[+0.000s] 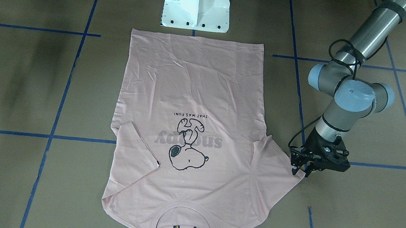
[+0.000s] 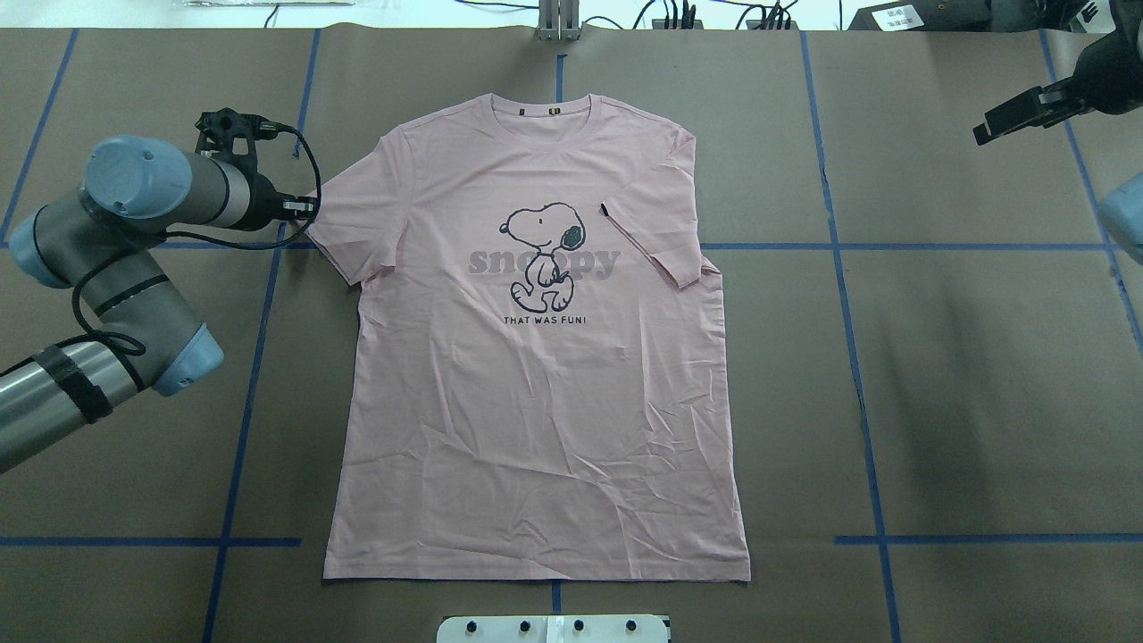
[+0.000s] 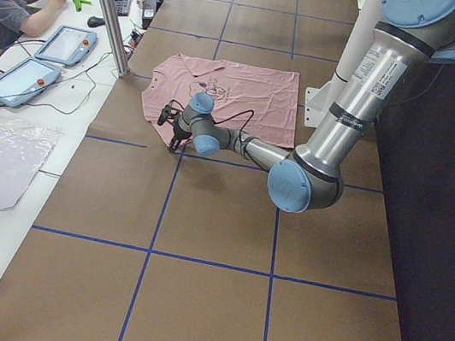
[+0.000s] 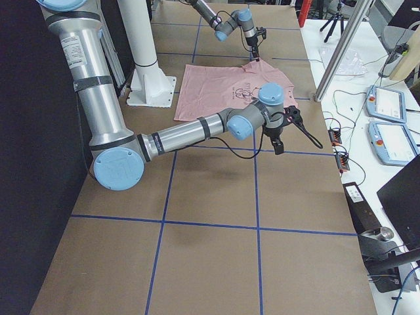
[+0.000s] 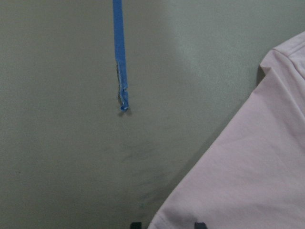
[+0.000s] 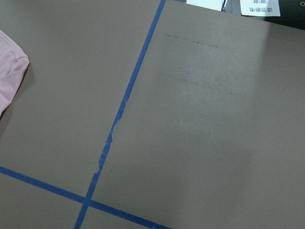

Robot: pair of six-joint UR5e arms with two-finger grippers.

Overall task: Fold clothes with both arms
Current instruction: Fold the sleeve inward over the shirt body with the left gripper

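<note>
On the table [image 2: 982,402] the flat shirt [image 2: 536,402] looks soft and light; the left gripper [image 1: 300,171] straddles its sleeve [image 1: 281,166], a good hold, jaws spread; those of the right gripper [image 2: 991,129] I cannot tell.

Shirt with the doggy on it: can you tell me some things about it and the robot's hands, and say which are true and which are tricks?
1. The shirt lies with the dog facing up. True.
2. Both sleeves are spread out flat. False: the right sleeve is folded in over the chest; only the left sleeve is spread out.
3. The left gripper is at the tip of the left sleeve. True.
4. The right gripper holds the shirt's bottom edge. False: it is off to the side, away from the shirt, touching no cloth.
</note>
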